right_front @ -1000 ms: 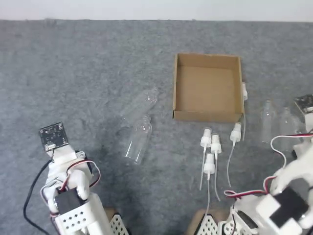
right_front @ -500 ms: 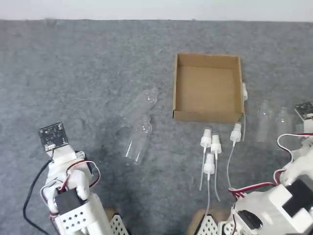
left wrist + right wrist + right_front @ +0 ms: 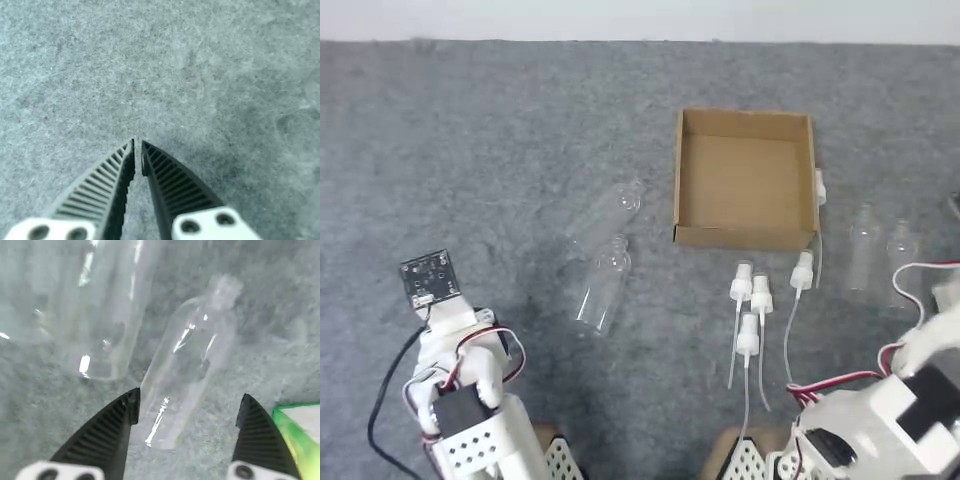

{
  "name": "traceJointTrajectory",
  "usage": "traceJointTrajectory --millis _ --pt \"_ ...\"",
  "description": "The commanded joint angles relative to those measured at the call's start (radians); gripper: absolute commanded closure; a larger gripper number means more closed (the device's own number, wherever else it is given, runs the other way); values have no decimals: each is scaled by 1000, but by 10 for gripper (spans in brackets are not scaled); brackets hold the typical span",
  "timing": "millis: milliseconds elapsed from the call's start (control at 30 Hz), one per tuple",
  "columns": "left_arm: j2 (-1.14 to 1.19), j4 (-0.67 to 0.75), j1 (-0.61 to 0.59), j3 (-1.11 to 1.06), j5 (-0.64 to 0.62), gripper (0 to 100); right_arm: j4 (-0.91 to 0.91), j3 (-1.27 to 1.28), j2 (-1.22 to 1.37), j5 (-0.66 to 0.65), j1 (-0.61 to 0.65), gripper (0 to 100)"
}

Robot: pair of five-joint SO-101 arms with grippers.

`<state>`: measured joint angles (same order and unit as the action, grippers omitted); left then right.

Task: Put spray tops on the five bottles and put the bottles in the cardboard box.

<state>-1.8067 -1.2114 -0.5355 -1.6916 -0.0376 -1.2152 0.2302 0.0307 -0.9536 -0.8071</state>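
We found the right gripper (image 3: 189, 400) with its fingers spread wide, one on either side of a bottle (image 3: 187, 365) lying on its side. We judged this stance was meant for taking the bottle round its body. Neither finger looked pressed against it. A second bottle (image 3: 112, 300) lay on its side just beside the first, so we thought the wide spread could nudge that neighbour. Seen from above, both lay near the table's 3 o'clock edge, at about 4 o'clock from the cardboard box (image 3: 740, 238) and close to the right arm (image 3: 910, 400), which is probably why that arm had them.

The box sat open at about 1 o'clock from the table's middle with nothing in it, and we took it to be waiting for finished bottles. Four spray tops (image 3: 761, 293) lay in a loose cluster at its 6 o'clock, with their tubes trailing toward the arms. A fifth spray top (image 3: 819, 187) lay just beside its 3 o'clock wall. One lying bottle (image 3: 615, 208) and another lying bottle (image 3: 602, 285) rested on their sides at roughly 8 to 9 o'clock from the box. We counted five bottles, none of them capped, so we judged the task barely begun.

The left gripper (image 3: 138, 147) was pressed almost together, with only a slit between its fingers, pinching nothing over the bare grey mat (image 3: 470, 150) at 7 o'clock. We read that as parked.
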Motion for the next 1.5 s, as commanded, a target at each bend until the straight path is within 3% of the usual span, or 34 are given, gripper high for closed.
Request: traceJointTrajectory --millis 0,67,233,367,567,733,1033,1467 --pt "-15 -3 -2 7 3 984 -150 -199 -25 115 107 735" --pt "-15 -3 -2 7 3 984 -234 -285 -25 189 183 753" --pt "-15 -3 -2 7 3 984 -378 -442 -25 354 417 923" --pt "-15 -3 -2 7 5 984 -412 -457 -25 459 596 938" --pt "-15 -3 -2 7 5 984 -351 -454 -15 578 832 939" --pt "-15 -3 -3 7 5 984 -166 -315 -15 638 978 939" --pt "-15 -3 -5 7 5 984 124 -38 -15 647 1013 939" --pt "-15 -3 -5 7 5 984 153 106 -25 647 1032 939"
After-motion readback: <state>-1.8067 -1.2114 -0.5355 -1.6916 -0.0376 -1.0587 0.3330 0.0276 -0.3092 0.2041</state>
